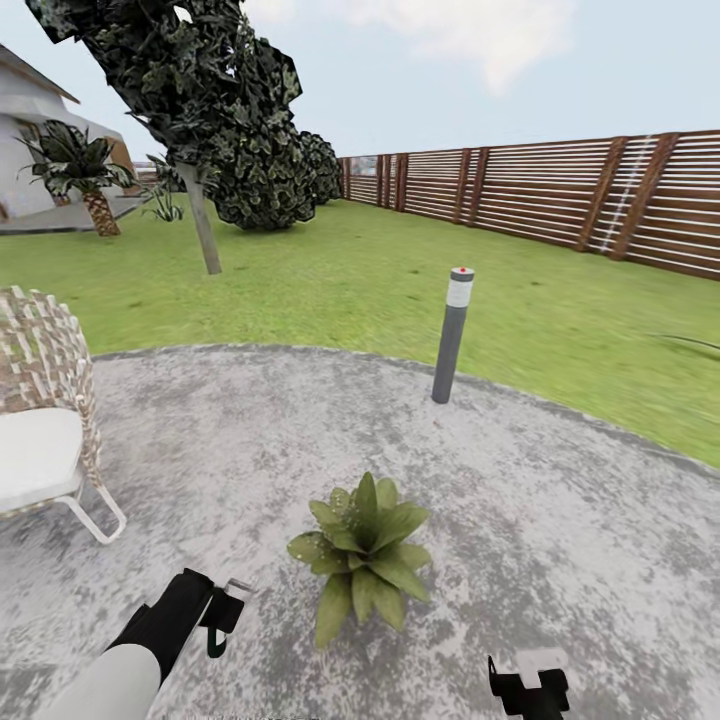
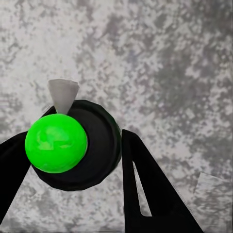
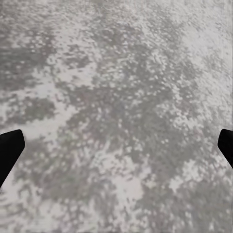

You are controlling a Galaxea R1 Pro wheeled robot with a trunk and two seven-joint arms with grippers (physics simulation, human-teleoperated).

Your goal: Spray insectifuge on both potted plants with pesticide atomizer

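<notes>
One potted plant (image 1: 365, 555), a low rosette of broad green leaves, sits on the round grey patio (image 1: 560, 520) just ahead of me. My left gripper (image 1: 218, 612) hangs low to the plant's left, shut on the pesticide atomizer (image 1: 236, 592). In the left wrist view the black fingers (image 2: 145, 179) clamp the atomizer's dark round body (image 2: 99, 141), which has a bright green ball and a white cone nozzle, above the patio. My right gripper (image 1: 530, 690) is to the plant's right. Its fingertips stand wide apart over bare stone in the right wrist view (image 3: 116, 150), open and empty.
A grey bollard light (image 1: 452, 335) stands at the patio's far edge behind the plant. A woven chair (image 1: 40, 420) with a white cushion sits on the left. Beyond lie the lawn (image 1: 380, 270), a dark tree (image 1: 200, 90), a palm (image 1: 85, 175) and the slatted wooden fence (image 1: 560, 190).
</notes>
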